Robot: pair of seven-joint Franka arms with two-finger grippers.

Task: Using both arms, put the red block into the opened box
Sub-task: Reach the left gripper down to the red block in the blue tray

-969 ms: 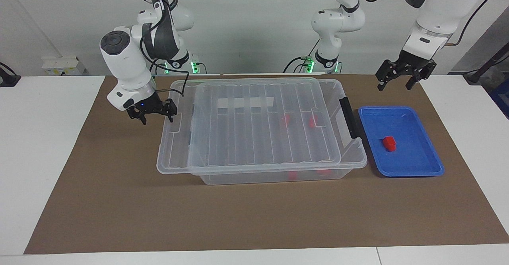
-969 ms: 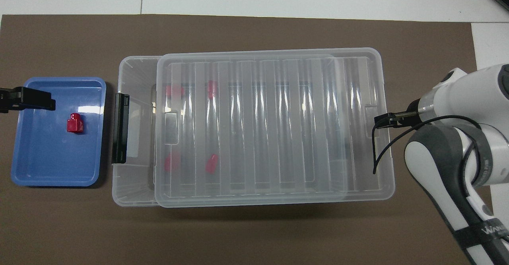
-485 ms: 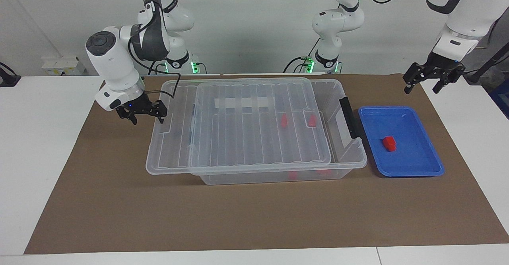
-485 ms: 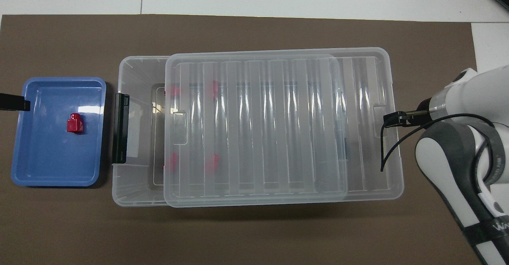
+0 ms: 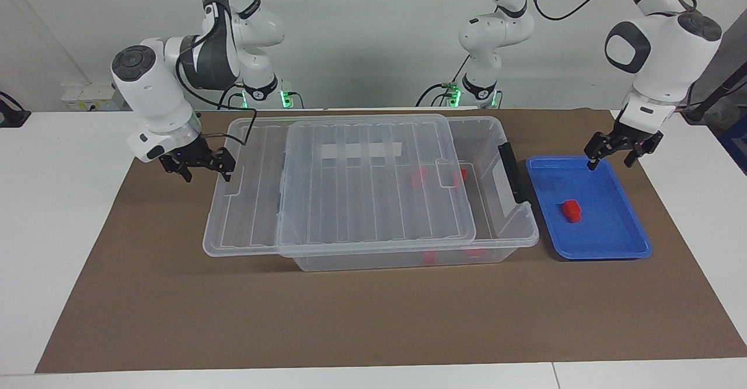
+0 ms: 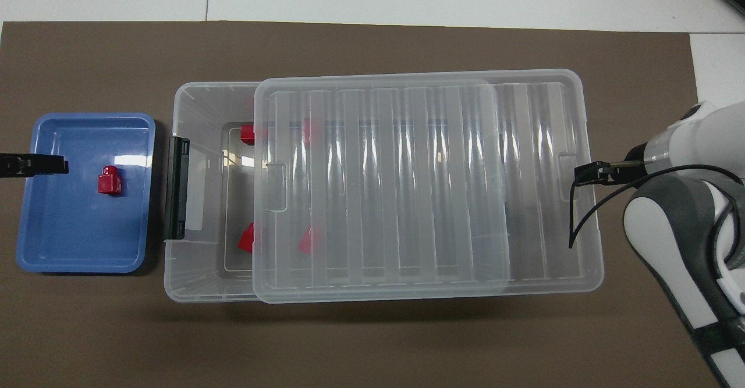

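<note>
Two tasks run side by side at this surface [image 5: 373, 319]: the right tool [image 5: 199, 163] stands at the lid's [image 5: 373, 185] edge on the right arm's end, and the left tool [image 5: 621, 151] hangs over the blue tray's [image 5: 607, 249] rim farthest from the box. The lid sits offset on the box [image 5: 513, 231], overhanging it toward the right arm's end and leaving a gap uncovered beside the black handle [image 5: 512, 170]. The red block [image 5: 571, 210] lies alone in the tray, untouched, well apart from either tool. Other red blocks [image 6: 248, 134] rest on the box floor, partly under the lid.

Both tools are released, fingers spread, holding nothing, though the right one appears to touch or hook the lid's lip; the pictures do not settle which.

Doing this step well likely means drawing the lid straight along the box's length, level, so it slides without tipping off its overhanging end. The gap looks narrow for a tool to enter, so more opening seems needed before any drop. The left tool should probably descend squarely over the block, fingers straddling its stepped body, since a small plastic piece may skate on the smooth tray floor if nudged off-centre.
</note>
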